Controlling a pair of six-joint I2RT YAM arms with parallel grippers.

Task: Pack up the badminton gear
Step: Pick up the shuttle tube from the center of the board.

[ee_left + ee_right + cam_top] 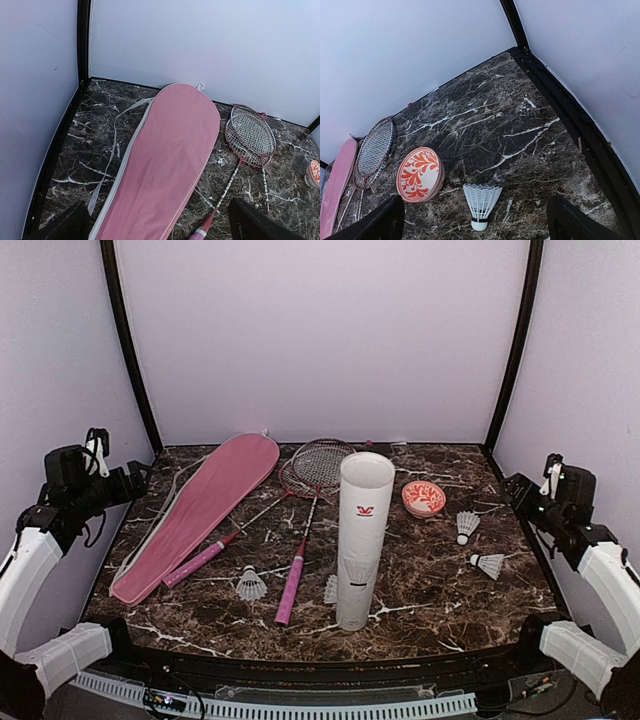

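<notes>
Four shuttlecocks (466, 527) are sitting loose on the table (430, 610): two at the right, one beside the racket handles, and one half hidden behind the tube (362, 540). The tube is standing upright and open-topped at the middle front. Its cap (423, 498) is lying just behind it, to the right. Two rackets (318, 468) are lying with heads overlapping beside the pink bag (200, 512), which is stretching along the left side; whether its zip is open I cannot tell.

Both hands are spread wide and holding nothing: the left gripper (156, 212) is raised to the left of the bag, the right gripper (476, 205) to the right of a shuttlecock. Nothing is packed yet, by my judgement.

The right hand is looking best placed to begin, pinching that shuttlecock at its cork base rather than the feathers. It should be dropping it cork-first into the tube without knocking the tall tube over.

The tube is bearing a red logo, but no letters are readable. The cap is showing only a red leaf pattern.
</notes>
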